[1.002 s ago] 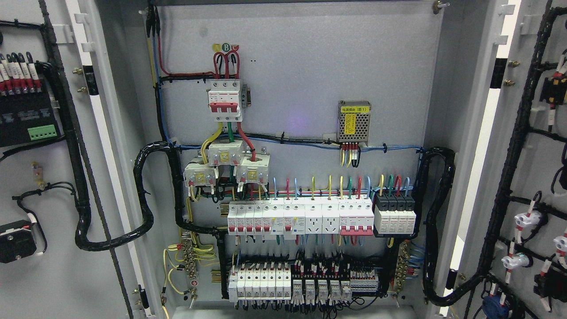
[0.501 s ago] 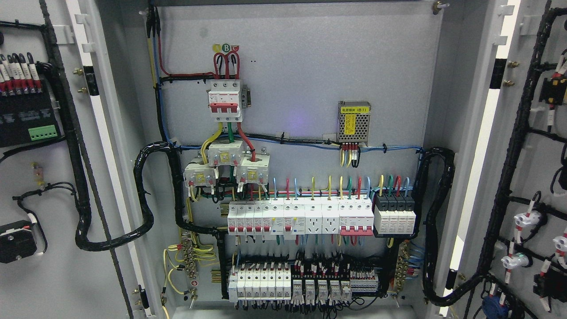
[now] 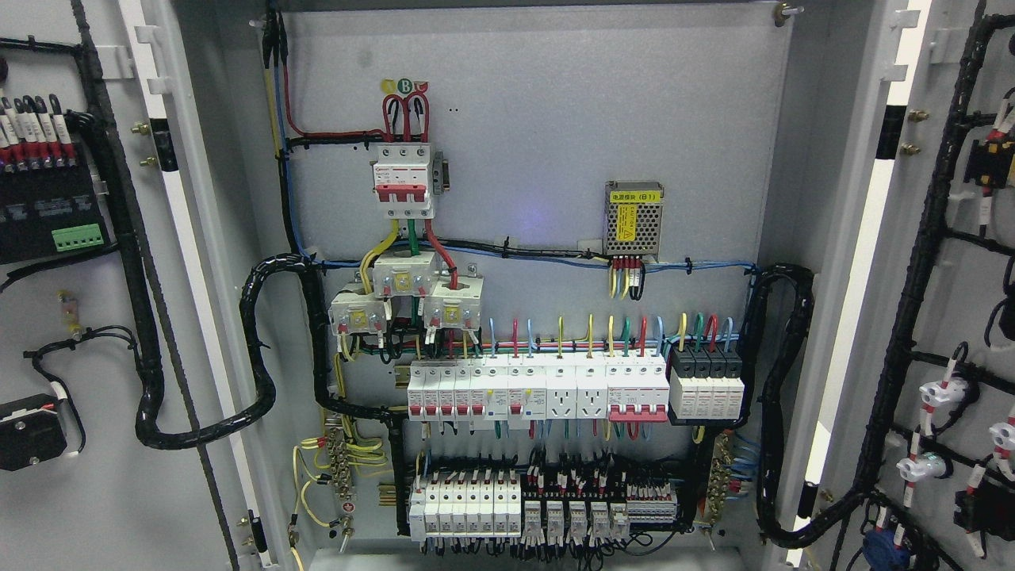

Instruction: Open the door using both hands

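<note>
Hands out of view, state unknowable; left door (image 3: pixel 63 317) and right door (image 3: pixel 951 277) stand open.

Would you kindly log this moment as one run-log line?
left door: swung open | right door: swung open | cabinet interior: breakers and wiring exposed | hands: not in view

Cabinet back panel (image 3: pixel 555 119) fills frame center; left door (image 3: pixel 71 507) open at frame left, right door (image 3: pixel 963 317) open at frame right. Breaker row (image 3: pixel 539 392) lower center, power supply (image 3: pixel 633 219) above right of it.
</note>
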`<action>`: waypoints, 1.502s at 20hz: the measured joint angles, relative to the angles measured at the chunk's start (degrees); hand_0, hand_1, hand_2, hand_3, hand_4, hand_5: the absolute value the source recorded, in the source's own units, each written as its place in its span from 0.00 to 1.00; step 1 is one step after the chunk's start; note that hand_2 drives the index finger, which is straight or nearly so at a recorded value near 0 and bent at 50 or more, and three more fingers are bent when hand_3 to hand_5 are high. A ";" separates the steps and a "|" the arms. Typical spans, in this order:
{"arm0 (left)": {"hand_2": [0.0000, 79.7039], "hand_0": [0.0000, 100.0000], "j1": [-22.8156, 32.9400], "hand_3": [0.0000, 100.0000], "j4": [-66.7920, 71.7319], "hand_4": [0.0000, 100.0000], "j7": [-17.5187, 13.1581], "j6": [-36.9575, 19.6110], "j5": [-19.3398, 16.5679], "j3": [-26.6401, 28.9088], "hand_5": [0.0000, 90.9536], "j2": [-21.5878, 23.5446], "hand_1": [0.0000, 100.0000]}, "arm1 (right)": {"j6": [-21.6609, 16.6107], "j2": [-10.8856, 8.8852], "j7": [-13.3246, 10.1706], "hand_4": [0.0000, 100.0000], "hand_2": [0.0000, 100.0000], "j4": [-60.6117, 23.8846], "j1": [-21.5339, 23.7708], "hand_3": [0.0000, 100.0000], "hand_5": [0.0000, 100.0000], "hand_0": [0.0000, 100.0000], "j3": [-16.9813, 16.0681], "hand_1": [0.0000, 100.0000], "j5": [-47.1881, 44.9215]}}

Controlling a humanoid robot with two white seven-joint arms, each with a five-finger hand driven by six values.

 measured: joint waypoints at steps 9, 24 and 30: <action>0.00 0.00 -5.55 0.00 21.10 0.03 -1.63 2.34 0.22 0.65 0.00 -4.40 0.00 | 5.72 7.37 0.37 0.00 0.00 24.11 -11.39 0.00 0.00 0.00 0.17 0.00 0.12; 0.00 0.00 -14.77 0.00 44.17 0.03 -3.80 34.23 0.15 9.06 0.00 -10.86 0.00 | 35.36 16.26 -8.94 0.00 0.00 53.61 -31.89 0.00 0.00 0.00 -2.88 0.00 8.13; 0.00 0.00 -15.47 0.00 48.56 0.03 -3.20 38.56 -1.51 11.17 0.00 -11.80 0.00 | 41.50 19.00 -13.55 0.00 0.00 59.43 -35.31 0.00 0.00 0.00 -3.45 0.00 15.23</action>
